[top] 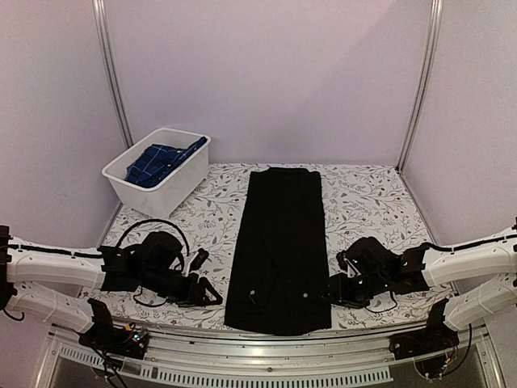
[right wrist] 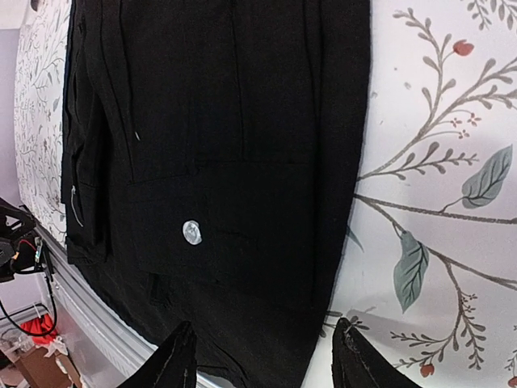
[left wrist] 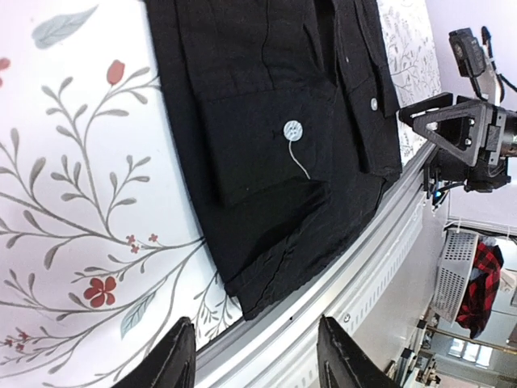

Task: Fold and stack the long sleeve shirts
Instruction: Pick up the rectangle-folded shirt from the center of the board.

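Plastic tub [top: 152, 199] at ten o'clock holds plaid shirt [top: 158, 162]; soft black shirt [top: 279, 246] lies between left gripper [top: 212, 293] and right gripper [top: 333, 291], both spread.

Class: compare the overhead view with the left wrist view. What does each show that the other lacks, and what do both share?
Overhead only: the white tub at the far left holding the blue plaid shirt. Left wrist only: a red checked cloth beyond the table edge. Both: the black shirt, folded into a long strip on the floral table.
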Robot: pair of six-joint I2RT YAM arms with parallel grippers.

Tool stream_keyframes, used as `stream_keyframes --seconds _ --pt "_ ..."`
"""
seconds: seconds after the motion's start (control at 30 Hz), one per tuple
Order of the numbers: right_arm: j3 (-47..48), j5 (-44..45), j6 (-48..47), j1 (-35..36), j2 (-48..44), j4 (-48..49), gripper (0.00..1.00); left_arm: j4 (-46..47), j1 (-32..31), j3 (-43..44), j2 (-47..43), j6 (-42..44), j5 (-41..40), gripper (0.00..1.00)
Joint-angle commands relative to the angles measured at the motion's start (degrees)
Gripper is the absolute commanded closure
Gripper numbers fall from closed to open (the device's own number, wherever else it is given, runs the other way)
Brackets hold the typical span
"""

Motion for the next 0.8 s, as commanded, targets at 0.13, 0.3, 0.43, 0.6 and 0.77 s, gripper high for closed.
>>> stream_keyframes --seconds 0.13,0.3,0.43,0.6,0.77 --pt "-3.68 -2.9 4.04 0.66 -0.71 6.37 0.44 14.68 3.08 -4.46 1.52 -2.91 7.41 0.49" --pt "-5.4 -4.79 4.25 0.66 0.39 9.12 0.44 17.25 3.65 -5.42 3.23 -3.52 8.53 0.51" --pt "-6.4 -5.35 4.59 0.66 0.34 10.49 0.44 17.54 3.77 -5.78 3.54 -3.52 9.32 0.51" --pt "-7.86 -6.88 5.55 0.73 0.37 13.59 0.44 18.44 3.76 -6.29 4.4 -3.48 11.05 0.51" --pt "-9.93 -7.09 7.35 0.81 -0.67 15.66 0.45 19.78 3.66 -6.05 5.93 -3.57 13.03 0.53"
